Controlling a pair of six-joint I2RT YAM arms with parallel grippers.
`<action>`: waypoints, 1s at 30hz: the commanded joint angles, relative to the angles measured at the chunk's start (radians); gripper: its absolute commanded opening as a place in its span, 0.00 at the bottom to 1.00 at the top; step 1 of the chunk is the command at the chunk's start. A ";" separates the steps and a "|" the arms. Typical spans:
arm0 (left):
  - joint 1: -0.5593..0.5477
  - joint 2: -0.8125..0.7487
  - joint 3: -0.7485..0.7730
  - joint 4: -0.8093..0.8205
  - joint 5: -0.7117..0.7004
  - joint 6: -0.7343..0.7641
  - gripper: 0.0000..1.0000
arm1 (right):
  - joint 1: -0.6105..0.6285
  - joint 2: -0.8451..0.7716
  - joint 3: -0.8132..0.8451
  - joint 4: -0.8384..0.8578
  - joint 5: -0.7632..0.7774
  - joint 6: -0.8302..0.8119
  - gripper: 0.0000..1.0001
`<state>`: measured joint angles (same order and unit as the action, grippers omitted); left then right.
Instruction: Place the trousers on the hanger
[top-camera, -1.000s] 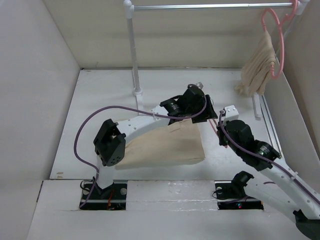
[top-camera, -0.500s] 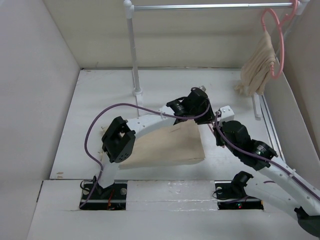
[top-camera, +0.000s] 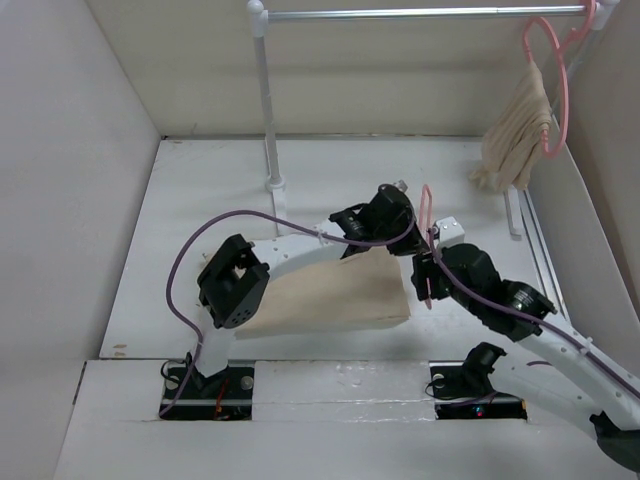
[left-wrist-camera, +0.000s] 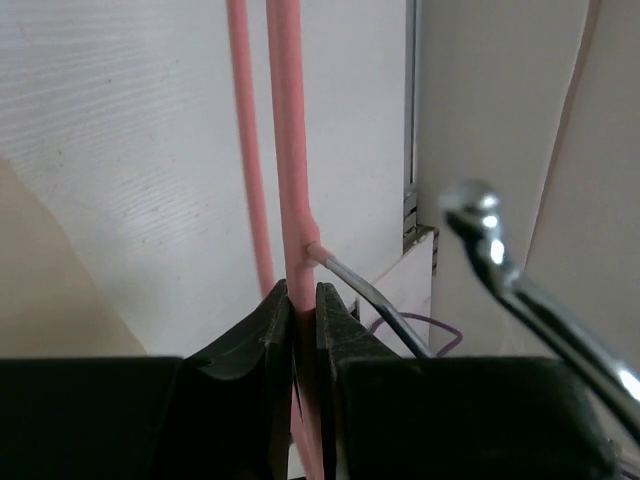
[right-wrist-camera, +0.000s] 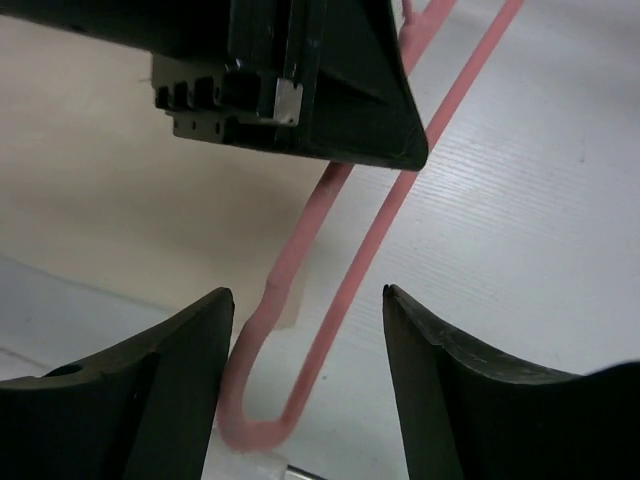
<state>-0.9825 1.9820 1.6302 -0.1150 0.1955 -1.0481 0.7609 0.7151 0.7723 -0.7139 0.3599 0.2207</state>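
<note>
- Left wrist view: my left claw (left-wrist-camera: 303, 300) pinches the thin pink rod hanger (left-wrist-camera: 285, 150).
- My right claw (right-wrist-camera: 305, 305) stands open astride its rounded end.
- Pale beige trousers (top-camera: 330, 295) lie folded on the table (top-camera: 330, 170) beside it.

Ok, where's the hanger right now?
Right of centre in the top view, at the trousers' right edge: the hanger is pinched in the left end effector, with the open right end effector straddling its loop.
</note>
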 joint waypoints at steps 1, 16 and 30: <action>-0.001 -0.089 -0.116 0.098 0.021 0.025 0.00 | 0.000 -0.054 0.085 -0.038 -0.082 0.045 0.67; -0.024 -0.239 -0.565 0.449 -0.068 -0.113 0.00 | -0.222 0.069 -0.102 0.232 -0.386 0.062 0.00; -0.114 -0.195 -0.698 0.676 -0.260 -0.294 0.00 | -0.477 0.279 -0.151 0.459 -0.722 -0.037 0.18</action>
<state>-1.0801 1.7679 0.9466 0.4484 0.0238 -1.2800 0.3260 0.9714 0.5686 -0.3408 -0.2760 0.2214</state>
